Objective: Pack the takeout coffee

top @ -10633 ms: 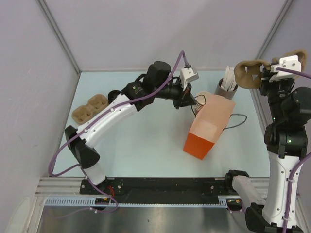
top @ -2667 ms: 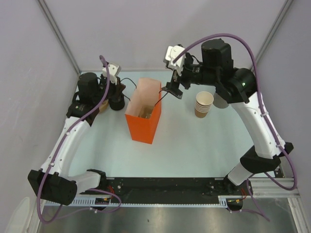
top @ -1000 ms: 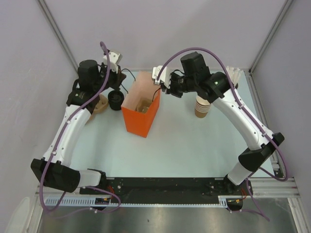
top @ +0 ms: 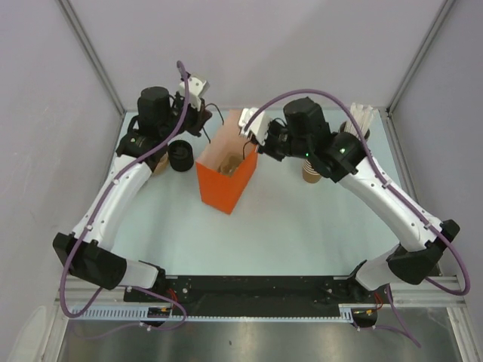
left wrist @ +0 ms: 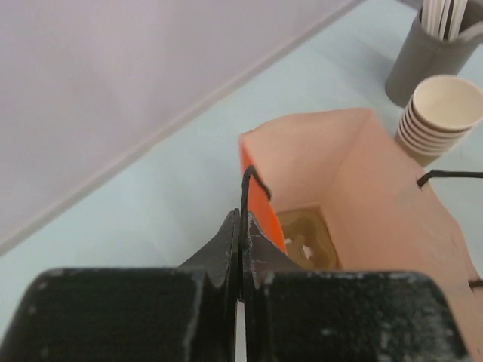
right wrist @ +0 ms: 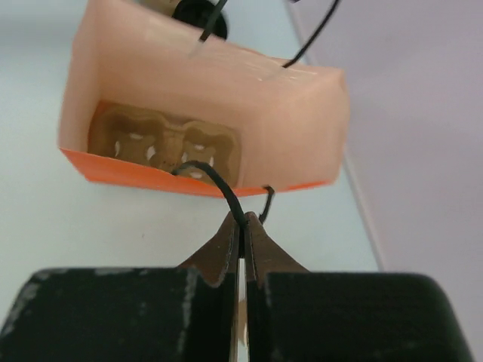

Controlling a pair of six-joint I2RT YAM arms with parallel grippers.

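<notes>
Pinching one thin black handle each, both claws are fully closed. L claw grips the L handle, the loop on the bag's left wall. R claw grips the R handle on the opposite wall. On each claw the fingers are pressed flat together w/ only the cord between them.

The bag stands upright about mid-bench, mouth open, orange outside & pale pink inside. Both arms arch in from either side & meet at its top edge. Both cords run up from the walls to the fingertips. A brown pulp carrier lies flat on the bag's bottom, wells facing up.

Coffee parts are outside the bag. The black lids sit on the bench near the bag's left side, not touching it, by the L arm; can't tell how many. A tan shape shows just left of them, mostly hidden by the arm, too little seen to name. A lone cup: can't pick one out in any view.

Right of the bag is a nested cup stack, partly covered by the R arm from above. Just beyond it, at the far right corner, is a grey pot of white sticks.
</notes>
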